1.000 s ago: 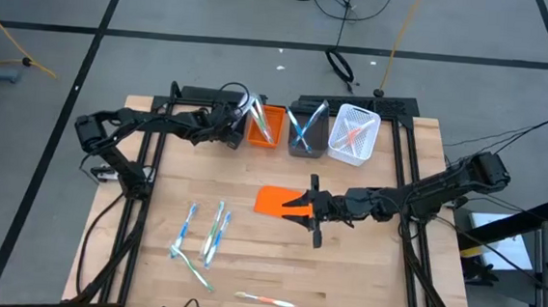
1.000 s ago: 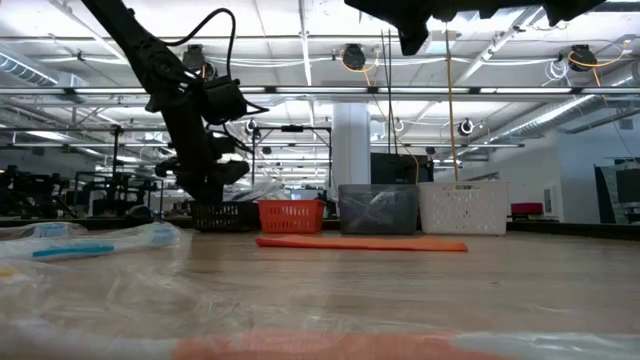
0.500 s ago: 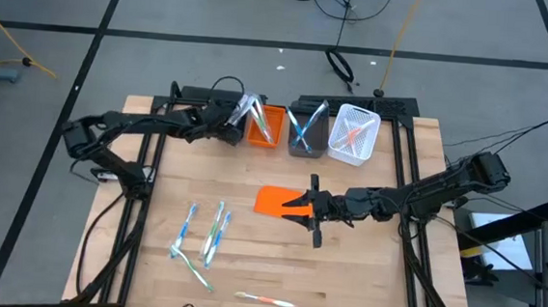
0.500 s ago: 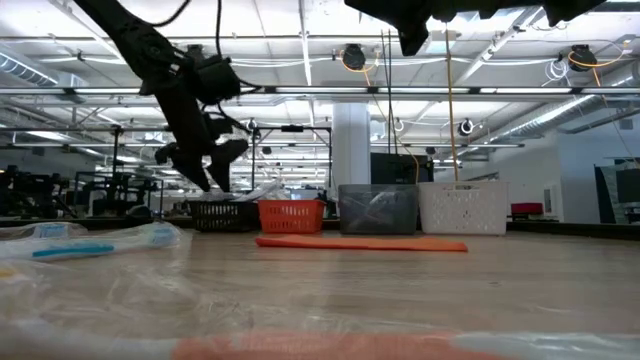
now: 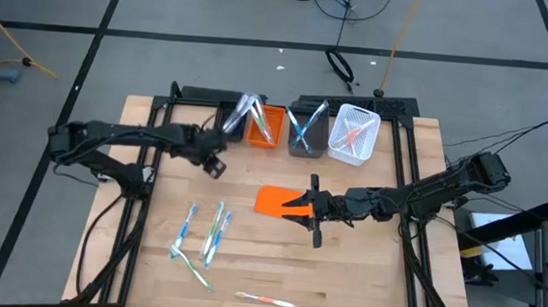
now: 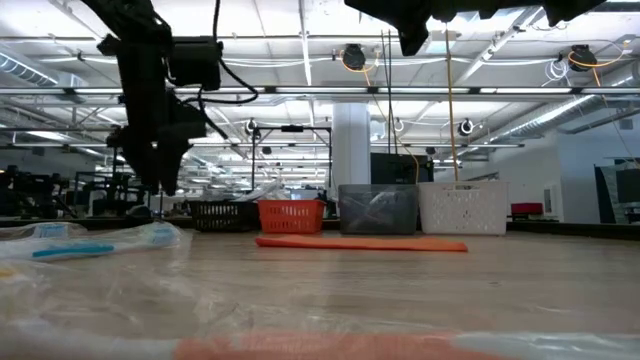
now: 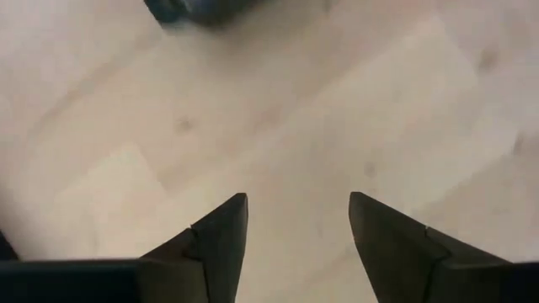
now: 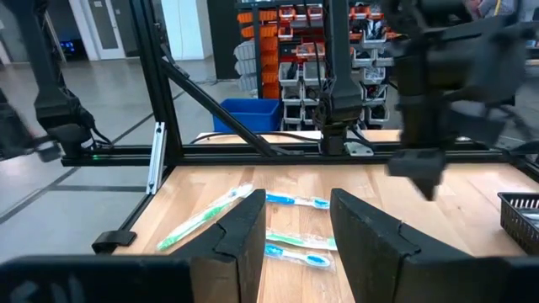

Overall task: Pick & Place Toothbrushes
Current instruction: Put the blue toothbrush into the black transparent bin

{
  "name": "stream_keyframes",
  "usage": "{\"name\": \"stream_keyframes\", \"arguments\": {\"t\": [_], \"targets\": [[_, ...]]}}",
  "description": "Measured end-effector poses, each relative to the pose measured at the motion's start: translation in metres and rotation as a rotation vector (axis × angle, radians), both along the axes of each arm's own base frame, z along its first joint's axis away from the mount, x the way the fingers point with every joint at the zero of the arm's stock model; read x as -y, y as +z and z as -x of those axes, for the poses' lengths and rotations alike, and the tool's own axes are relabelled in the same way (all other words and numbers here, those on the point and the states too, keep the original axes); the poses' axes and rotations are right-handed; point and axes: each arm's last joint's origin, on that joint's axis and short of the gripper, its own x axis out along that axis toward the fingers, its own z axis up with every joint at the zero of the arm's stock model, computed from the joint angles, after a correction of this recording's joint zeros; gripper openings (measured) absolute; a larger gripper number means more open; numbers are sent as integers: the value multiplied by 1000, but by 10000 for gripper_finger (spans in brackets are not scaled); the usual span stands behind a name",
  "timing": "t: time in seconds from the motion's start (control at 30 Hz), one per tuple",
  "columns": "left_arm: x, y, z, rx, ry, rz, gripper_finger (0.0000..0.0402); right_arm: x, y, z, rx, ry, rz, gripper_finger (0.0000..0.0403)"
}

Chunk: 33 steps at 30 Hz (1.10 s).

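A: Toothbrushes (image 5: 203,234), high view: loose group lay toward the table's (image 5: 362,276) near-left area, one more by the near edge. Left gripper (image 5: 214,163) hung over bare wood just in front of the bins, fingers apart, nothing between them; judged to be heading for another brush. Right gripper (image 5: 310,212) hovered at the orange sheet's (image 5: 273,201) edge, mid-table, apparently waiting.

B: Bins?

A: Four along the far edge. Black bin (image 5: 230,121) held wrapped brushes sticking out; orange bin (image 5: 265,126) held some too; grey bin (image 5: 305,132) blue-accented ones; white bin (image 5: 354,134) an orange-red one. Looked like sorting by colour.

B: Low view?

A: Left arm came down from above, gripper clear of the table. Bin contents not readable there.

B: Left wrist view?

A: Fingers (image 7: 221,231) spread wide over bare wood, empty.

B: Right wrist view?

A: Fingers (image 8: 246,227) parted moderately, nothing held, facing the loose brushes across the table.
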Motion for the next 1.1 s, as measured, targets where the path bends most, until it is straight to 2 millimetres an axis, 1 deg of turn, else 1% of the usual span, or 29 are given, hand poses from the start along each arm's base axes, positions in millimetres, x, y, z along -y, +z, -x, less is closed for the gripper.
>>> {"name": "stream_keyframes", "arguments": {"t": [0.13, 0.33, 0.53, 0.7, 0.9, 1.1], "targets": [[29, -1, -2, -52, -43, 34, 200, 0, 0, 0, 0, 0, 0, 126], [75, -2, -3, -63, -72, 62, 193, 0, 0, 0, -1, 0, -13, 126], [121, -2, 3, -44, -71, 86, 195, 0, 0, 0, -1, 0, -14, 126], [154, -2, 13, -13, -36, 114, 191, 0, 0, 0, 0, 1, -10, 126], [182, -3, 26, 11, -4, 140, 180, 0, 0, 0, 0, 1, -5, 126], [200, -13, 33, -12, 47, 133, 169, 0, 0, 0, 0, 1, -4, 126]]}}
